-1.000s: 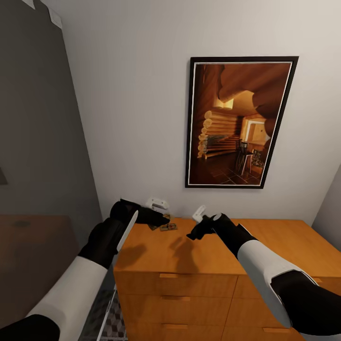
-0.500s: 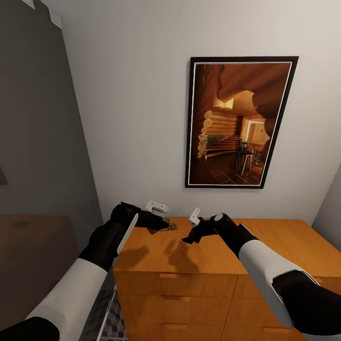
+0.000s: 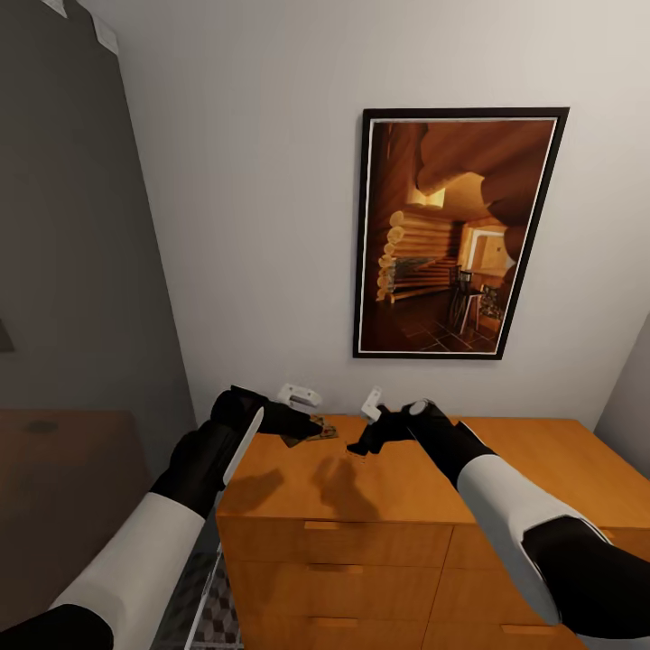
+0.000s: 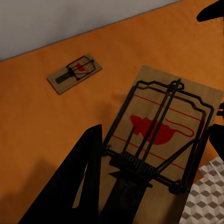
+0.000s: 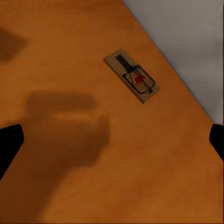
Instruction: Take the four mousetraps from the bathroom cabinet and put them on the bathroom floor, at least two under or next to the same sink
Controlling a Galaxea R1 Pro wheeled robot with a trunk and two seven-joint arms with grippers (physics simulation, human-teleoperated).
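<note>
My left gripper [image 3: 305, 426] is shut on a mousetrap [image 4: 163, 135], a tan board with dark wire and a red mark, held a little above the left end of the orange-brown cabinet [image 3: 406, 492]. A second mousetrap [image 4: 74, 73] lies flat on the cabinet top near the wall; it is also in the head view [image 3: 325, 433] and the right wrist view [image 5: 135, 77]. My right gripper [image 3: 359, 447] hovers open and empty above the cabinet top [image 5: 70, 56], just right of that trap. A bit of the bathroom floor [image 4: 205, 198] shows past the cabinet edge.
The white wall rises directly behind the cabinet, with a framed cabin picture [image 3: 456, 235] above it. A dark shower enclosure [image 3: 72, 271] stands at the left. Drawer fronts with bar handles [image 3: 334, 525] face me. Patterned floor tiles [image 3: 208, 614] show beside the cabinet's left end.
The left gripper has sunk slightly with a mousetrap in it. The right wrist rose a little and its gripper shifted slightly left, still open.
</note>
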